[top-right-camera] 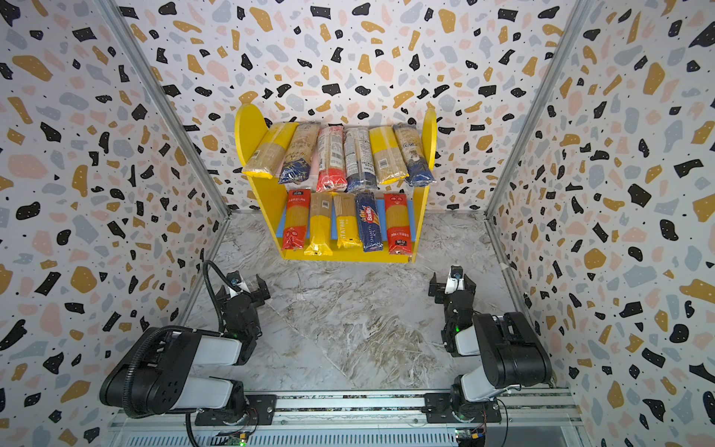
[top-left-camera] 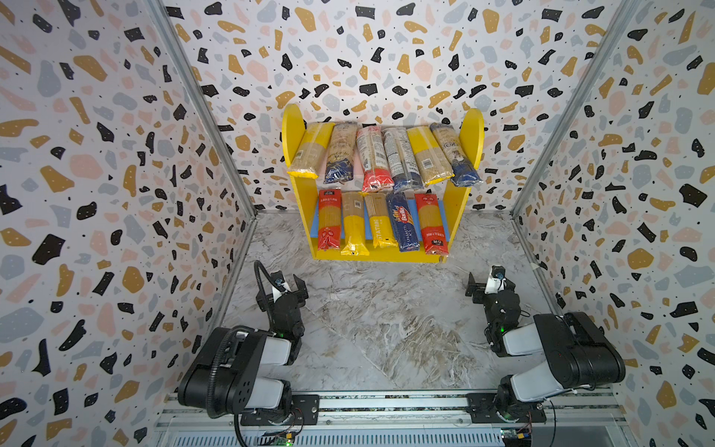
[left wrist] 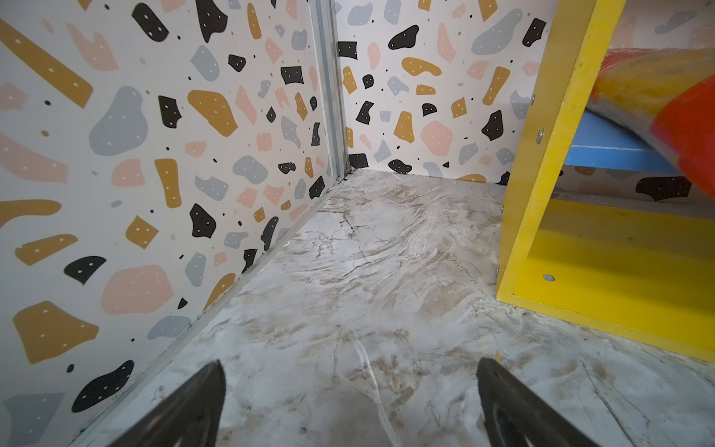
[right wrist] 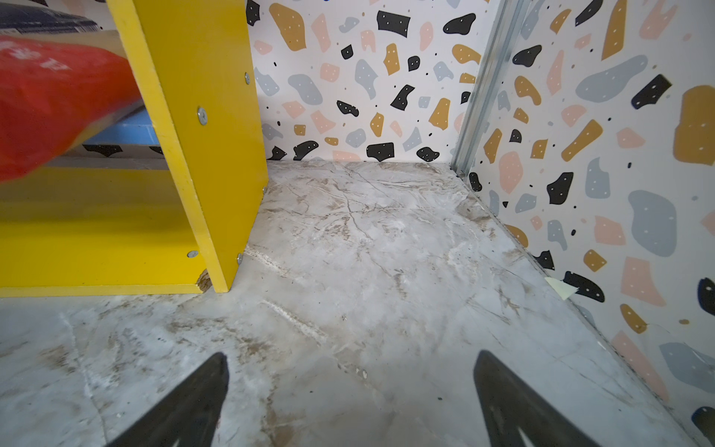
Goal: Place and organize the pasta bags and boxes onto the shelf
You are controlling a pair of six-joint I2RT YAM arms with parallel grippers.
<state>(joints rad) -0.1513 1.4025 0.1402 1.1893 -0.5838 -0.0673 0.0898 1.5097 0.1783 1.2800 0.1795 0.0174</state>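
Eleven spaghetti packs [top-left-camera: 372,159] lie on the shelf [top-left-camera: 292,129] — six on its upper tier, five below. Left gripper [left wrist: 350,363] and right gripper [right wrist: 351,355] both gape wide, holding nothing — near the marble tabletop [top-left-camera: 367,309].

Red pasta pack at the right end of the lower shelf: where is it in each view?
Top view: red pack, rightmost in the lower row.
Top view: same spot.
Left wrist: not in it.
Right wrist: red pack, blurred, beside yellow side panel.
Shared landmark, all four: blue lower board.
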